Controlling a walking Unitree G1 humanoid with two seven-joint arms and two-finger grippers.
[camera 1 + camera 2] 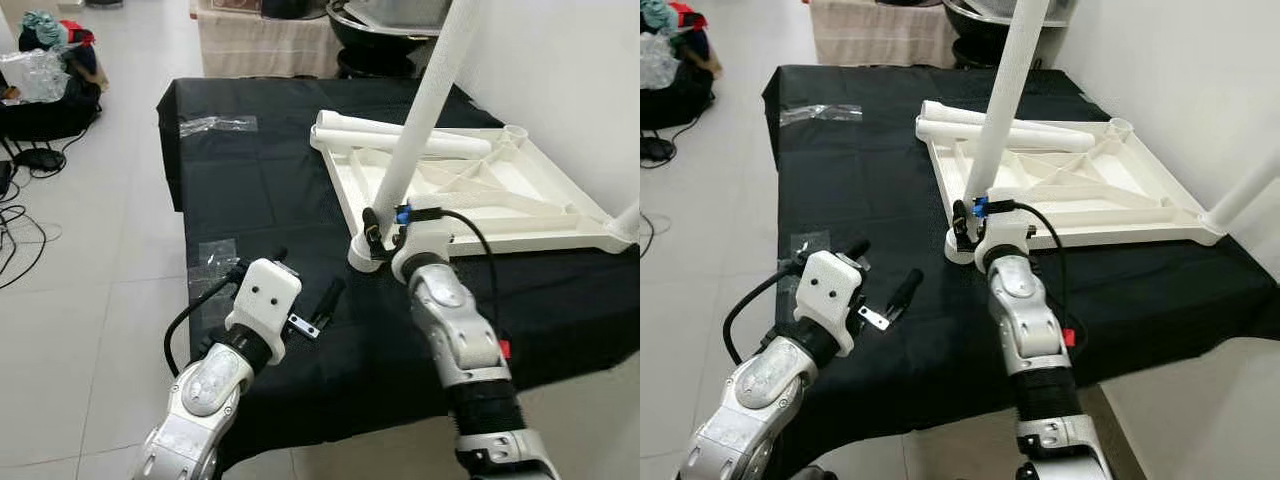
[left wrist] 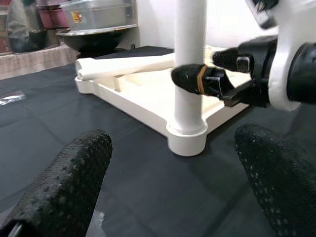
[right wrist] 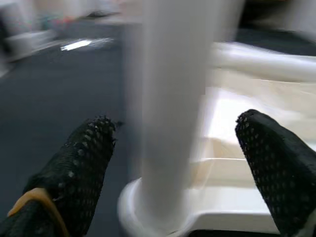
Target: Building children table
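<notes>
White plastic children's tabletop [image 1: 520,200] lies upside down on a black cloth-covered table [image 1: 260,200], one tall white tubular leg [image 1: 420,120] standing in its near corner socket [image 1: 365,255].

We judge the plastic light, stiff and smooth, so likely slippery; low on the leg, just above the socket, looks the best hold. Our right gripper [image 1: 385,228] sits there, fingers spread wide either side of the leg, not gripping. Our left gripper [image 1: 285,290] hovers nearby over the cloth, open and empty. Two loose white legs lie across the tabletop's far edge. Clear plastic wrappers [image 1: 215,125] lie on the cloth; a wall stands close on the right.
</notes>
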